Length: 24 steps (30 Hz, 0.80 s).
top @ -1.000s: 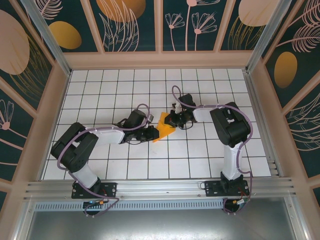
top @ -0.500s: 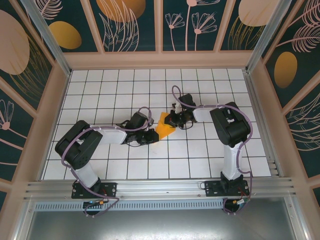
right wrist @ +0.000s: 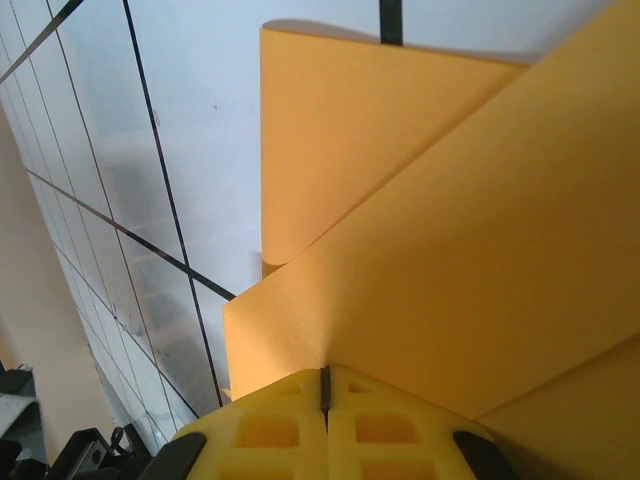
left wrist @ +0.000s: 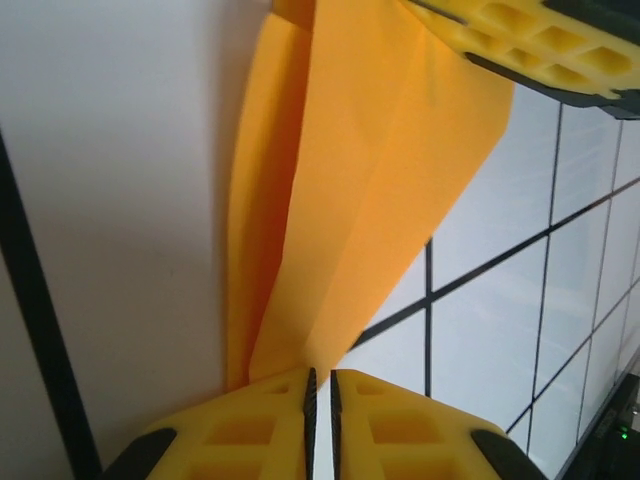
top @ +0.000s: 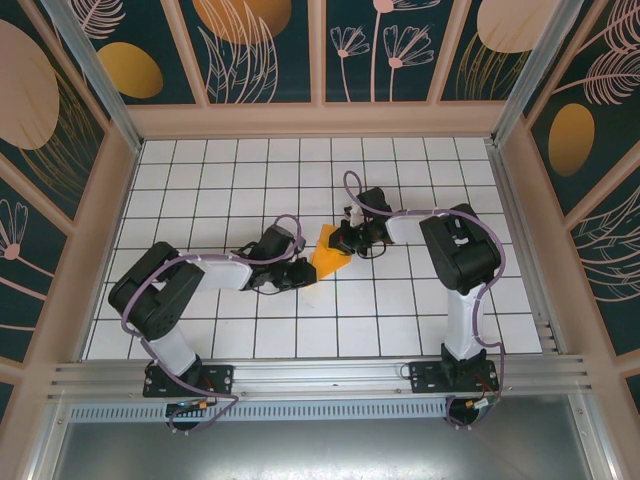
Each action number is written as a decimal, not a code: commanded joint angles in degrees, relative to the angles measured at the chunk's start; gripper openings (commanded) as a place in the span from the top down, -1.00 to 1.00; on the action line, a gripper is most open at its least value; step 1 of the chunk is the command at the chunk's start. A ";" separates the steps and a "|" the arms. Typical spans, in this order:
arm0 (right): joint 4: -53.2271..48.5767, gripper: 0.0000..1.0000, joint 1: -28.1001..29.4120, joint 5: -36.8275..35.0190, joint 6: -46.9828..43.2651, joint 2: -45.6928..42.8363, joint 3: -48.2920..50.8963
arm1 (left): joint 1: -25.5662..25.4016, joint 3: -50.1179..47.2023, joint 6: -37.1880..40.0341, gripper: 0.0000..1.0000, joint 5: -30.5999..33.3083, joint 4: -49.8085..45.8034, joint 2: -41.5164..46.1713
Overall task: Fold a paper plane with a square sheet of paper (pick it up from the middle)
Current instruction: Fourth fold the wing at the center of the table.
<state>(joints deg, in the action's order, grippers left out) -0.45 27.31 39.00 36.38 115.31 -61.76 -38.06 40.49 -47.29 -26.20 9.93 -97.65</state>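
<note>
The sheet of paper (top: 330, 255) is bright orange, folded into a pointed wedge, and lies on the middle of the white grid table (top: 200, 180). My right gripper (top: 346, 243) is shut on its far right edge; in the right wrist view the pads (right wrist: 324, 372) are pressed together on the orange fold (right wrist: 450, 250). My left gripper (top: 306, 272) sits at the paper's lower left tip. Its jaws (left wrist: 321, 372) stand a thin slit apart, white showing between them, and the paper's point (left wrist: 370, 180) ends at the fingertips. The right gripper's fingers (left wrist: 520, 40) show at the top there.
Both arms reach in low from the near edge and meet at the table's middle. Wooden walls with a leaf pattern (top: 320, 115) close in the back and both sides. An aluminium rail (top: 320, 375) runs along the near edge.
My left gripper has come down a little, and the paper's lower-left tail no longer reaches out past it. The right gripper has stayed where it was.
</note>
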 commanded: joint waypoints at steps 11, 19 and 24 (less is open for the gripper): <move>-6.77 0.92 0.99 -8.99 -0.96 7.11 2.61 | -0.01 3.28 0.40 0.72 3.32 -2.13 0.14; -6.97 0.92 1.10 -9.03 -0.87 7.10 2.43 | -0.06 2.09 0.26 0.74 3.26 -2.90 -1.93; -6.99 0.92 1.09 -9.03 -0.87 7.04 2.48 | -0.02 1.87 0.58 0.76 4.80 -4.56 -2.33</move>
<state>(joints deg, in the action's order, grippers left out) -0.45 27.33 39.07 36.38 115.35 -61.78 -38.06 42.92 -47.24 -22.98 7.84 -99.13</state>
